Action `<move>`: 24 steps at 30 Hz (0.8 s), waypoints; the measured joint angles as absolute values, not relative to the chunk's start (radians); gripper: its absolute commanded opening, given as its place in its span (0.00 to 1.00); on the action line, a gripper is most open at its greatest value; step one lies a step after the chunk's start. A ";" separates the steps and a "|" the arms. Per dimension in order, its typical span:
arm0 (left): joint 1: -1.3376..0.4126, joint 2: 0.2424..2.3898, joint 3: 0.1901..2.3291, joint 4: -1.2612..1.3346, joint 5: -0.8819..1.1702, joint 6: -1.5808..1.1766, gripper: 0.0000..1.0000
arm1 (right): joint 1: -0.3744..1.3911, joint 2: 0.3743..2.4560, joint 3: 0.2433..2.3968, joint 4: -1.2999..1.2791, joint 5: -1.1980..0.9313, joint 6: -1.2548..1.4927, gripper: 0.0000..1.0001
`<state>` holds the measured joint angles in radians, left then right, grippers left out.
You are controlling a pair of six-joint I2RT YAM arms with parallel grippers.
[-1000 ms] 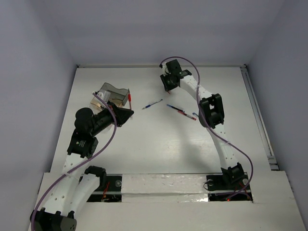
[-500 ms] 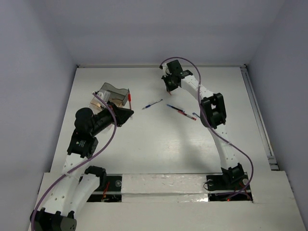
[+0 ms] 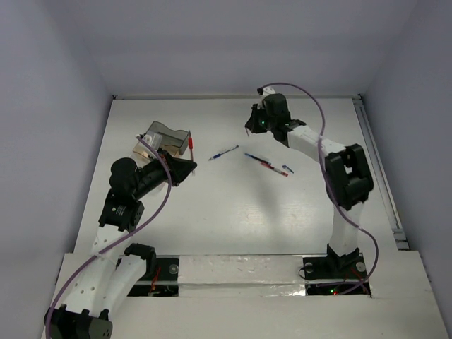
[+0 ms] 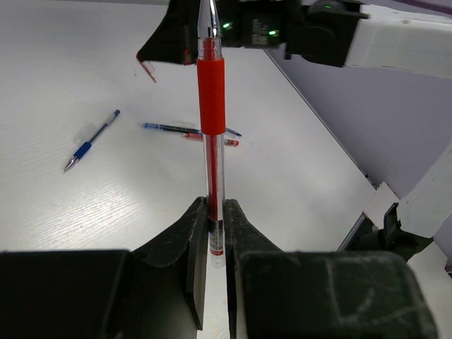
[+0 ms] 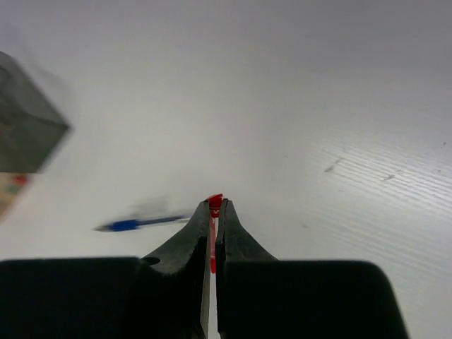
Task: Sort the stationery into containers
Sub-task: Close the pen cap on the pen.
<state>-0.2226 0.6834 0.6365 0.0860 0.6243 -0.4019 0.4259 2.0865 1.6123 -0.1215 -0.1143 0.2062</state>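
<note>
Left hand (image 4: 215, 210) is pinched on the lower barrel of a red pen (image 4: 211, 92), whose tip runs off the top of its wrist view. It sits at nine o'clock on the counter (image 3: 233, 212), beside the trays (image 3: 164, 135) at ten. Right hand (image 5: 214, 212), at one o'clock, is clamped on a red piece (image 5: 214, 201) too hidden between the fingers to identify. A blue pen (image 3: 224, 152) and two overlapping pens (image 3: 266, 164) lie mid-counter, near twelve.

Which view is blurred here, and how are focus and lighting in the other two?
Right wrist: blue pen and grey container smeared, fingers and the red piece between them sharp. Left wrist: red pen crisp. Top external: even light, soft shadows, glare on the glossy strip by the bases.
</note>
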 measured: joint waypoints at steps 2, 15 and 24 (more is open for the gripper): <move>-0.223 0.684 0.636 0.088 0.632 -0.403 0.00 | 0.427 1.953 1.482 0.019 -0.141 0.289 0.00; -0.223 0.728 0.636 0.132 0.686 -0.428 0.00 | 0.659 1.565 1.112 0.707 -0.165 0.677 0.00; -0.223 0.738 0.636 0.134 0.692 -0.429 0.00 | 0.765 1.565 1.106 0.889 -0.166 0.762 0.00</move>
